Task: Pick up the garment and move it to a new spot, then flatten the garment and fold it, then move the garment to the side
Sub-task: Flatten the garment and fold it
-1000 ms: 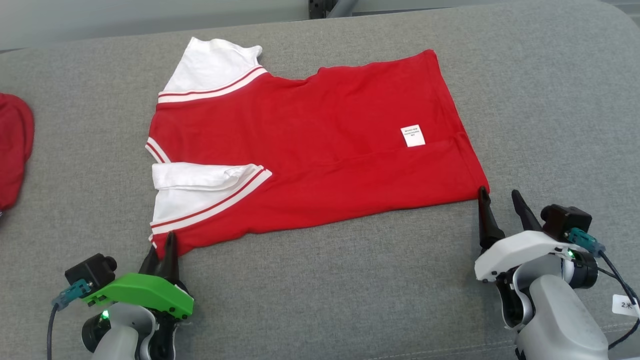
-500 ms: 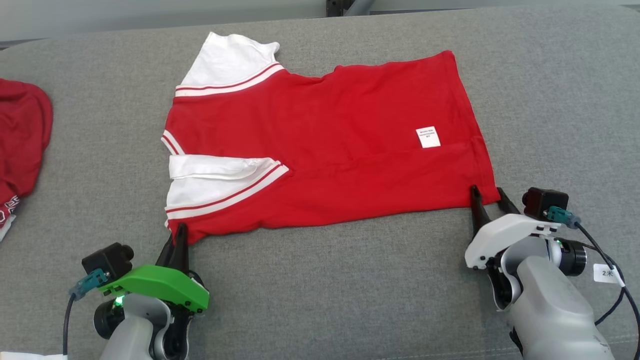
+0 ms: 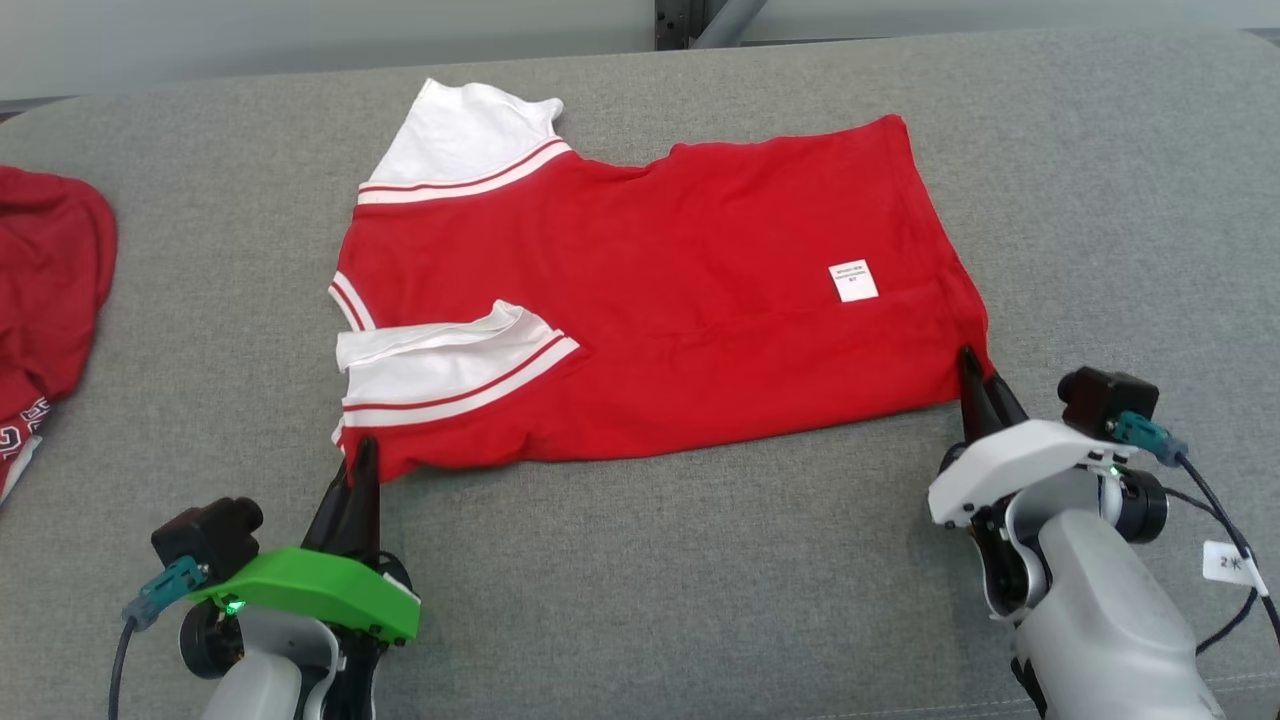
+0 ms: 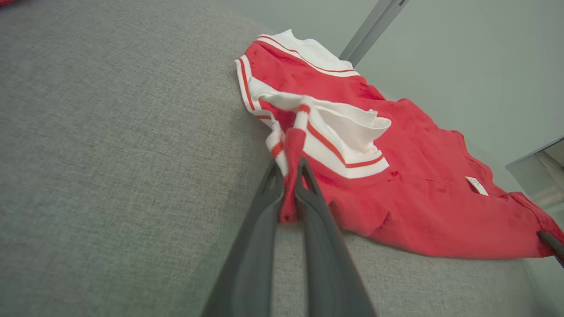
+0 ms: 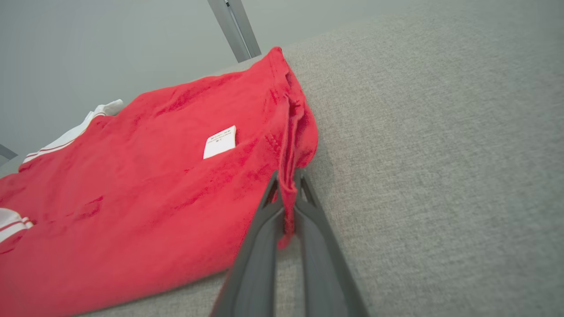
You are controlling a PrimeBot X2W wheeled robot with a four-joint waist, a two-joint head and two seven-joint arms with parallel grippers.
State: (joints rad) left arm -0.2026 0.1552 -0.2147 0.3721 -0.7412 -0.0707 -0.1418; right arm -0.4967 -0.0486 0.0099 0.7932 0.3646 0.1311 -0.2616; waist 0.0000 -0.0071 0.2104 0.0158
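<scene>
A red garment (image 3: pixel 650 300) with white, red-striped sleeves lies spread on the grey cushion, a small white label (image 3: pixel 853 281) on its right part. My left gripper (image 3: pixel 358 462) is shut on the garment's near left corner, and the pinched cloth (image 4: pixel 291 176) stands up between the fingers in the left wrist view. My right gripper (image 3: pixel 975 375) is shut on the near right corner, where red hem (image 5: pixel 287 193) runs between its fingers in the right wrist view. The near white sleeve (image 3: pixel 450 365) is folded over the body.
Another dark red cloth (image 3: pixel 45 290) lies at the cushion's left edge. The grey cushion (image 3: pixel 650 580) stretches bare toward me. A dark metal post (image 3: pixel 690 20) stands behind the cushion's far edge.
My right gripper went from open beside the near right corner to shut on it. The left gripper went from partly open to shut on its corner. The near sleeve has puckered. The camera shifted.
</scene>
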